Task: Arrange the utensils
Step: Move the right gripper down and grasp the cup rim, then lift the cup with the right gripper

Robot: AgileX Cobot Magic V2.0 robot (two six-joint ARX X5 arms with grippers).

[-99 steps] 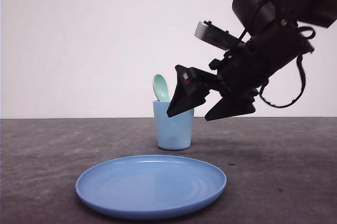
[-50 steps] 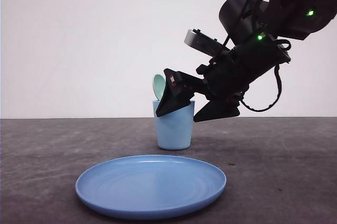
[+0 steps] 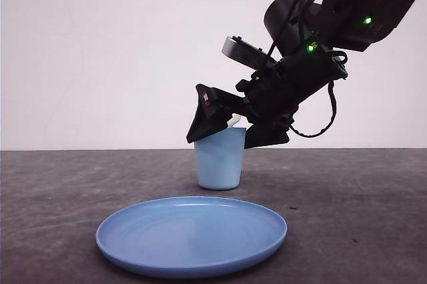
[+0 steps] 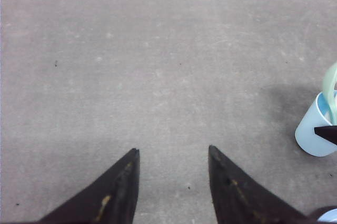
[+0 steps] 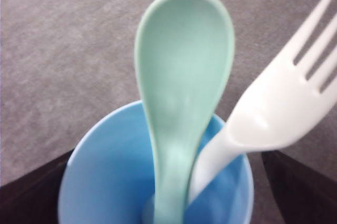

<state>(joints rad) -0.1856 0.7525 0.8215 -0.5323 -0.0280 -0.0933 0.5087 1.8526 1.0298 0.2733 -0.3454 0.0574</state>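
A: Where are the utensils now?

B: Both stand inside the cup. In the right wrist view the spoon leans with its oval bowl up above the rim, and the fork stands beside it, touching it low in the cup, with its tines pointing up and away from the spoon.

A: And the right claw?

B: In the front view it hangs just over the cup, tilted down. Its fingers stand apart, one on each side of the cup's rim, and they hold nothing.

A: The left claw?

B: Its two dark fingers are also apart, with bare desk between them. The cup is well apart from it, at the edge of that view.

A: Is there any writing or label to read?

B: I cannot read any. There is a small red and white mark on one finger of the right claw, too small to tell. Green lights shine on the arm above the cup.

A: The surface and the room?

B: The desk is dark grey and a little mottled. A plate lies on it in front of the cup. Behind the cup is a plain white wall.
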